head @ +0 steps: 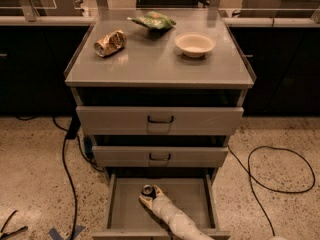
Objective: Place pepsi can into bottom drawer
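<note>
The bottom drawer (120, 209) is pulled out, a shallow grey tray under the two upper drawers. The pepsi can (147, 189) stands upright on its floor near the back middle, with its silver top showing. My gripper (149, 195) reaches in from the lower right on a pale arm (175, 219). It is opening around the can, low on the drawer floor. The can's dark sides are mostly hidden by the gripper.
On the cabinet top lie a crushed gold can (110, 42), a green snack bag (152, 20) and a white bowl (195, 43). The middle drawer (160, 156) and top drawer (160, 120) are closed. Cables lie on the floor at the left (67, 169) and right (272, 169).
</note>
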Robot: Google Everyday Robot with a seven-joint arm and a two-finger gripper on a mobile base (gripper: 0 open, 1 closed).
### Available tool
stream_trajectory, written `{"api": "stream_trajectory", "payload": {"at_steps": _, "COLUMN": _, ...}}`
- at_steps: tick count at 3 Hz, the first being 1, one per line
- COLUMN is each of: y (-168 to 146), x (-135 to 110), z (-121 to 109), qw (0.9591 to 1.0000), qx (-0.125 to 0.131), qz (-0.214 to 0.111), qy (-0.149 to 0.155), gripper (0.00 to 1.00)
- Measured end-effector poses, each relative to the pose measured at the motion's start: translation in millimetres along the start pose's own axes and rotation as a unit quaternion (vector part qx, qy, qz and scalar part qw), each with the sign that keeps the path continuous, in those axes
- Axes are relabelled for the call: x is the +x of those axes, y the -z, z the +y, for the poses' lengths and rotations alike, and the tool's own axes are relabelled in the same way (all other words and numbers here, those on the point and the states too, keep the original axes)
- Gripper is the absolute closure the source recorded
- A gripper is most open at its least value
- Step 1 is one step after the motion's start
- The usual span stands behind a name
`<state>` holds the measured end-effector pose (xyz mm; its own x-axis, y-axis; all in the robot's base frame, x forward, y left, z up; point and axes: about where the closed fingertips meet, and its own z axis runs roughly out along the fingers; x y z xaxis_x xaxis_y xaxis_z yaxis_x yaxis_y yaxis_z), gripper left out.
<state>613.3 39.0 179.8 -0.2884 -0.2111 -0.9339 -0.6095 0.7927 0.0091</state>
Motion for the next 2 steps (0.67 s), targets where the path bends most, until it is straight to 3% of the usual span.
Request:
{"api": "stream_trajectory", "payload": {"at_steps": 1, "y": 0.0, "x": 0.0, "z": 0.0, "qw": 1.0000, "qx": 0.000, "qz": 0.000, "qy": 0.000, "gripper": 0.05}}
{"api": "stream_trajectory", "payload": {"at_steps": 2, "y": -0.1, "x": 0.0, "z": 0.1, "qw": 1.0000, "qx": 0.000, "qz": 0.000, "qy": 0.000, "gripper": 0.00}}
